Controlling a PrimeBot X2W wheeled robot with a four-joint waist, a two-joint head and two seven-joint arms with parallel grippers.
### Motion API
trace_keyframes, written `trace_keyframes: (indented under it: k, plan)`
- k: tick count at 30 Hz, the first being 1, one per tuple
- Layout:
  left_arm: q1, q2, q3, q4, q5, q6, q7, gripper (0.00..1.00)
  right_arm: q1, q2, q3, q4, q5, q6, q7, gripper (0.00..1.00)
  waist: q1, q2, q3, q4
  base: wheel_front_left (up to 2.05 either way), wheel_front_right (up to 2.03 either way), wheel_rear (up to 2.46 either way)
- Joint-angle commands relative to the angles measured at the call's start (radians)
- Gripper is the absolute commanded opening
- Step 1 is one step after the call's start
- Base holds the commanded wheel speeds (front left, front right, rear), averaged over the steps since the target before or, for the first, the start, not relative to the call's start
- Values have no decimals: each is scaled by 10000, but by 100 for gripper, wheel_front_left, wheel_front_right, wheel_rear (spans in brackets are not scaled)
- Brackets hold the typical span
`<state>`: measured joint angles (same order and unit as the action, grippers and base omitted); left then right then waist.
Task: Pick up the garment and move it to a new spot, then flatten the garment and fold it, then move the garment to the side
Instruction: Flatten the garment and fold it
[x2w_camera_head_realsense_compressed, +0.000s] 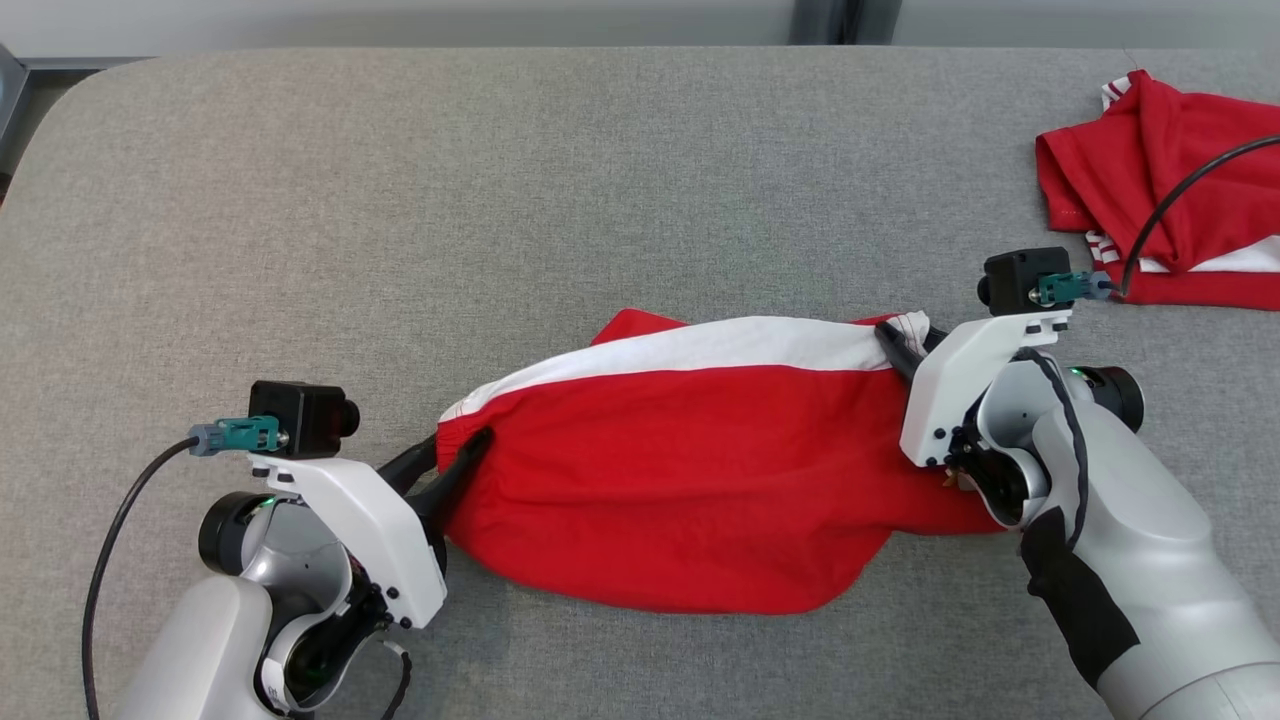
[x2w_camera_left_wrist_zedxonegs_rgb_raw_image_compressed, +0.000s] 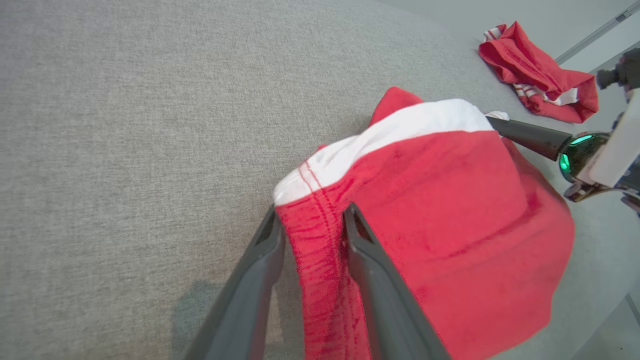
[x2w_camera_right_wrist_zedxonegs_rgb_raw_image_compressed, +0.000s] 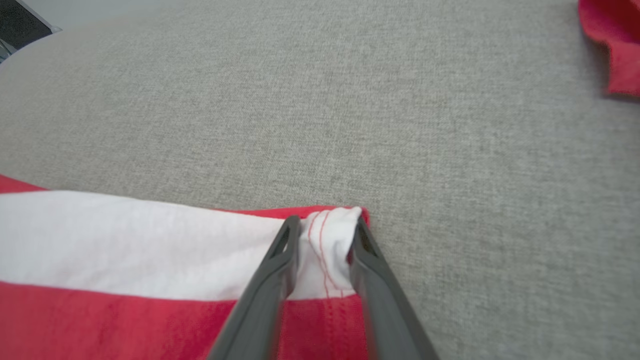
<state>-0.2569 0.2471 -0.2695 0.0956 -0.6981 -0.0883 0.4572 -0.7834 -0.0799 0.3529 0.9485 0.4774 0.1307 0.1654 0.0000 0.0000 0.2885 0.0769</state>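
Observation:
The garment (x2w_camera_head_realsense_compressed: 680, 470) is red with a broad white band along its far edge, and it stretches across the middle of the grey table between my two grippers. My left gripper (x2w_camera_head_realsense_compressed: 460, 442) is closing on its left end. The left wrist view shows a gathered red hem (x2w_camera_left_wrist_zedxonegs_rgb_raw_image_compressed: 320, 260) between my left gripper's (x2w_camera_left_wrist_zedxonegs_rgb_raw_image_compressed: 311, 210) two dark fingers. My right gripper (x2w_camera_head_realsense_compressed: 900, 340) is closing on the right end at the white band. In the right wrist view, the stitched white corner (x2w_camera_right_wrist_zedxonegs_rgb_raw_image_compressed: 327, 250) sits bunched between my right gripper's (x2w_camera_right_wrist_zedxonegs_rgb_raw_image_compressed: 326, 222) fingers. The cloth (x2w_camera_left_wrist_zedxonegs_rgb_raw_image_compressed: 450, 225) sags between both grippers.
A second crumpled red-and-white garment (x2w_camera_head_realsense_compressed: 1160, 190) lies at the table's far right, also visible in the left wrist view (x2w_camera_left_wrist_zedxonegs_rgb_raw_image_compressed: 540, 75). The grey fabric tabletop (x2w_camera_head_realsense_compressed: 500, 200) spreads wide beyond and left of the cloth. A black cable (x2w_camera_head_realsense_compressed: 1180, 190) crosses the far garment.

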Motion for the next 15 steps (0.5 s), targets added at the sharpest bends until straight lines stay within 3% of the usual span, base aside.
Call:
trace_keyframes:
  k: [1,3,4,5,15]
  plan:
    - [-222,42,5,95,-89,-90,-29,38,-23,6,54,136,63,1,-78,40,0,0,-5,-15,0,0,0]
    - [-284,44,12,144,-74,-95,-165,5,-61,14,101,185,90,1,-202,22,0,0,-21,-29,0,0,0]
    - [-301,48,18,175,-46,-115,-246,0,-74,9,129,210,115,1,-259,9,0,0,-41,-31,0,0,0]
    - [-307,56,18,191,-7,-129,-332,0,-82,9,163,216,142,1,-354,0,0,0,-73,-29,0,0,0]
    - [257,198,124,-549,308,-17,-1120,0,559,-204,349,-465,662,1,-1752,0,0,0,-1255,-145,0,0,0]
